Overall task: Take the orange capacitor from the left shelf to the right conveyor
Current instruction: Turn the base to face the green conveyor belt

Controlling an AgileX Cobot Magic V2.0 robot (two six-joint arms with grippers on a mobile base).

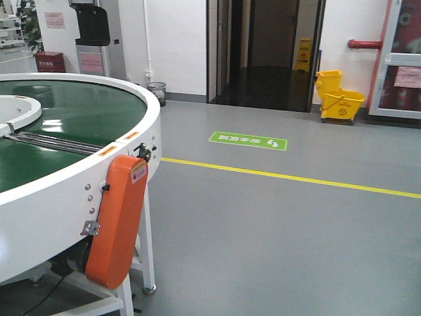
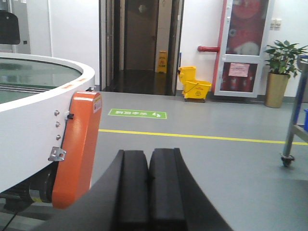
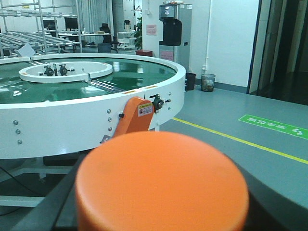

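The orange capacitor fills the bottom of the right wrist view, flat top toward the camera. My right gripper is shut on it, and its dark fingers show on either side. Beyond it lies the right conveyor, a green ring belt with white rims around a white hub. The conveyor also takes up the left of the front view. My left gripper is shut with nothing in it, held over the floor beside the conveyor's white rim. Of the left shelf, only a steel post on a caster shows.
An orange guard cover juts from the conveyor's side. A yellow line and a green sign mark the grey floor. A yellow mop bucket stands by the dark doorway, a bin by the wall, and a potted plant at the right.
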